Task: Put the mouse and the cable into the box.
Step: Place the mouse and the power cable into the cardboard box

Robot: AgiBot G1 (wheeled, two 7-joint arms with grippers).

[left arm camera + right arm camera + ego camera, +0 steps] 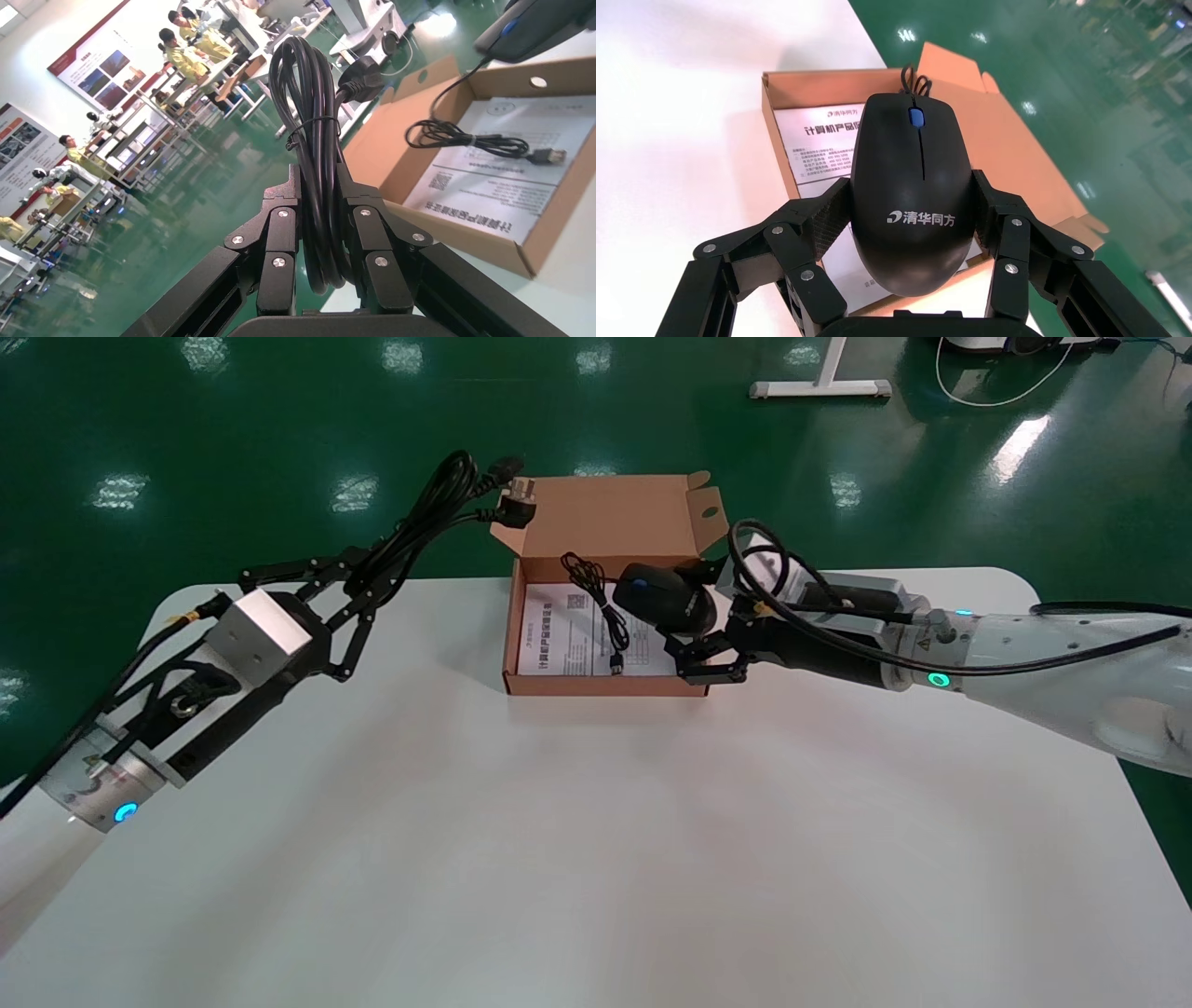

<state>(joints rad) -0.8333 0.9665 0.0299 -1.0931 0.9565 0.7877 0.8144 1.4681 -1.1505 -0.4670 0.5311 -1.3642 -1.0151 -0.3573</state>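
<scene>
From the head camera I see the left gripper (365, 581) raised off the far left part of the white table (559, 850), clenched on a bundled black power cable (436, 509) whose plug (518, 501) hangs in the air just beside the left flap of the open cardboard box (605, 686). The right gripper (694, 617) reaches in from the right and grips a black mouse (663, 598) above the box's right edge. The thin mouse cord (596, 603) trails down into the box, and its USB connector (616, 663) lies on the instruction sheet (559, 635). The left wrist camera adds what I cannot read from above: the finger pads (358, 210) press on both sides of the cable's lower loop, a tie (309, 126) binds the bundle higher up, and the bundle stands upright out of the gripper. It also shows the cord coiled on the sheet (506, 161) and the mouse (534, 24) at the frame's edge, clear of the box floor. The right wrist camera shows the mouse (912, 189) squeezed at its flanks between the fingers (831, 210), top side facing the lens, with a blue scroll wheel (916, 116) and white lettering, the box's sheet (807, 140) under its nose. The power cable is outside this view.
</scene>
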